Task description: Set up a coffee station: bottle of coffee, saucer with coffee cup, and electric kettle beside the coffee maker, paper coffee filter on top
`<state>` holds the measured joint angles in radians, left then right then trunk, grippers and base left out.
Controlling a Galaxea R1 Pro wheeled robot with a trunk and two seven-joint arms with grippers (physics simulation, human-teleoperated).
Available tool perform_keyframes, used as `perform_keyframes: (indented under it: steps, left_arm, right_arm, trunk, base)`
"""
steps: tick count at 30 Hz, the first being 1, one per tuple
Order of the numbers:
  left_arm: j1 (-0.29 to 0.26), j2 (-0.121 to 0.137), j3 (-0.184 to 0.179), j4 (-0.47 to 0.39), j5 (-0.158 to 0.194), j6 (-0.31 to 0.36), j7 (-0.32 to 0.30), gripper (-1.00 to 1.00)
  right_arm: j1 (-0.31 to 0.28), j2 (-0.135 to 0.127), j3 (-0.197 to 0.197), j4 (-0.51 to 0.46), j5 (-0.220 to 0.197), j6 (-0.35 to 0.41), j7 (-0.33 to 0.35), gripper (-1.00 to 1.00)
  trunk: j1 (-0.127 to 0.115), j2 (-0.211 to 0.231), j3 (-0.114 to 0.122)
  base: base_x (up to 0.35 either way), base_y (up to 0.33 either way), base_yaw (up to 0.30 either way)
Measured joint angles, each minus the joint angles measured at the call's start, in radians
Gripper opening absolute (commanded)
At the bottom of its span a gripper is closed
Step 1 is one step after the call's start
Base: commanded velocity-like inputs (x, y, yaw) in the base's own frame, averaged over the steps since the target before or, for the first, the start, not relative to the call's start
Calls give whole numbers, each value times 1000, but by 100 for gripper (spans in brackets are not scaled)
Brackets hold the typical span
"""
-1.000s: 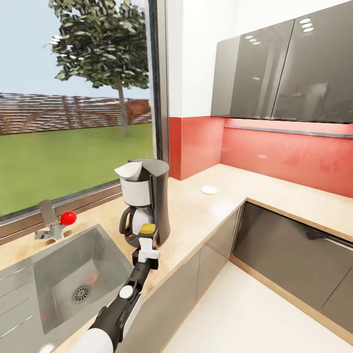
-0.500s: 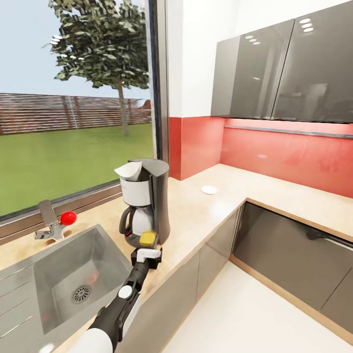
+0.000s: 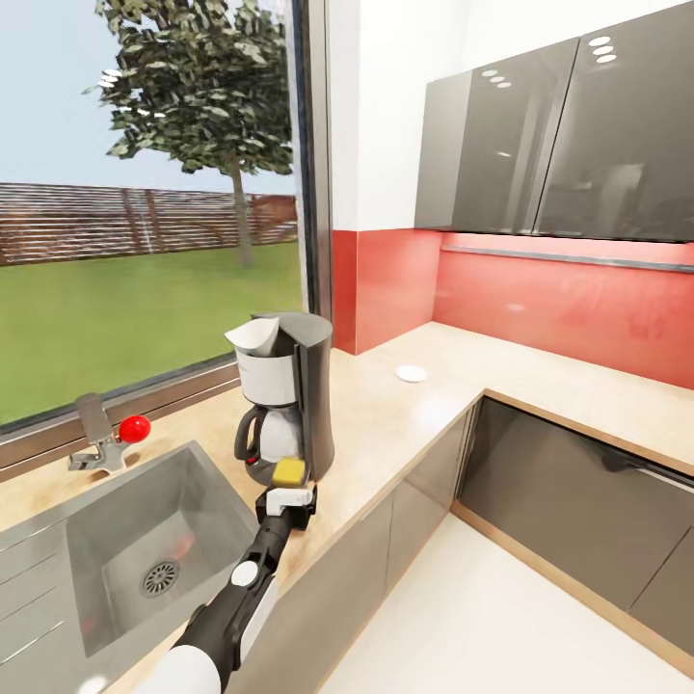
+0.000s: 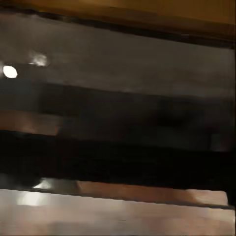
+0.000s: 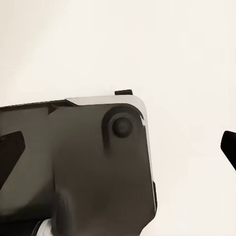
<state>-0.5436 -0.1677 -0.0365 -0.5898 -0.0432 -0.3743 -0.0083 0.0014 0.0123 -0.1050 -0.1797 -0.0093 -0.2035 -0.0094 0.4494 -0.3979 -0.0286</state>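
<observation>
Two runs of pale beige surface point(image 3: 405, 424) are seen meeting at a corner beneath a red backsplash point(image 3: 540, 304) and glossy grey wall cabinets point(image 3: 559, 145); grey base cabinets point(image 3: 569, 492) are fitted below. A steel sink point(image 3: 145, 540) is set into the surface under a large window point(image 3: 145, 193), with a red-knobbed tap point(image 3: 106, 439) behind it. The coffee maker point(image 3: 284, 395) is stood upright on the surface just beside the sink. The bottle of coffee point(image 3: 290, 471), its yellow cap showing, is held directly in front of the coffee maker's base by the left end effector point(image 3: 289, 499), whose fingers are clamped on it. The saucer point(image 3: 412, 373) is lying well apart, toward the corner. The right end effector's fingertips point(image 5: 231, 145) are apart.
</observation>
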Motion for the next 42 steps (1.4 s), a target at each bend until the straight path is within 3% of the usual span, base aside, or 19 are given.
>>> perform_keyframes:
  steps: [17,39,42]
  left_arm:
    - [0,-1,-1,0,0,0,0,100]
    - [0,4,-6,-6,-8,0,-4,100]
    - [27,15,-21,-15,-24,0,-39,100]
  right_arm:
    - [0,0,0,0,0,0,0,100]
    - [0,0,-1,-1,-1,0,0,100]
    - [0,0,-3,-2,-2,0,-1,100]
  trunk:
    - [0,0,0]
    - [0,0,0]
    - [0,0,0]
  base:
    - [-9,0,0]
    - [-270,-77,0]
    - [-20,-3,0]
